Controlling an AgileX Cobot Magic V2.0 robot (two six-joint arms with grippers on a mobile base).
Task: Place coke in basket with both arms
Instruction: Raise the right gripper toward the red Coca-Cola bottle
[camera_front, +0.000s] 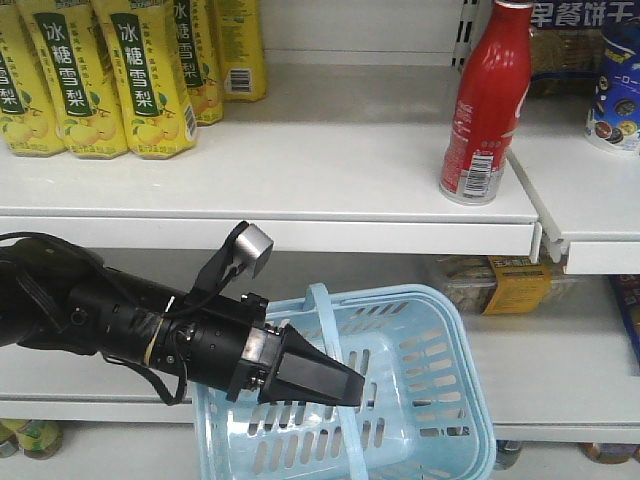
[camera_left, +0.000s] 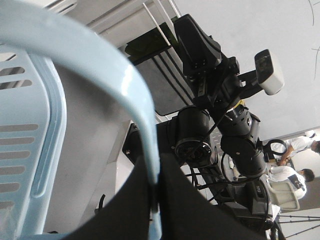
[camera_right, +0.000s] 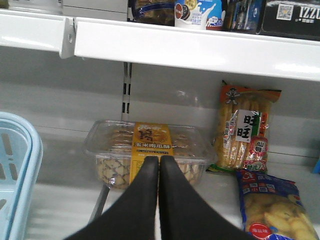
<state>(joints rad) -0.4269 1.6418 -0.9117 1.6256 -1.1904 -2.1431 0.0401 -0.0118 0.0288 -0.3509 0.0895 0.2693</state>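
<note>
Coke standing upright on the upper shelf, off to the right, on its own, well apart from the yellow drink cartons. Not in the basket yet; basket hanging lower down, in front of the next shelf. Left gripper clamped around the basket handle, hoop pinched right between the fingers in the wrist view. Right gripper pressed fully together on nothing, pointing at a clear cookie box on the lower shelf.

On handling: probably rigid and fairly hefty if full, though can't tell the fill level through that all-red skin. Glossy and curvy, so likely slippery. Tall on a small base, so easy to tip with a nudge. Best bet: grab around the fatter lower body, up from the barcode, not the skinny neck. Needs spreading wide first, then a level squeeze from the sides. Worth holding the basket steady too: thin handle, likely to swing under added weight.
</note>
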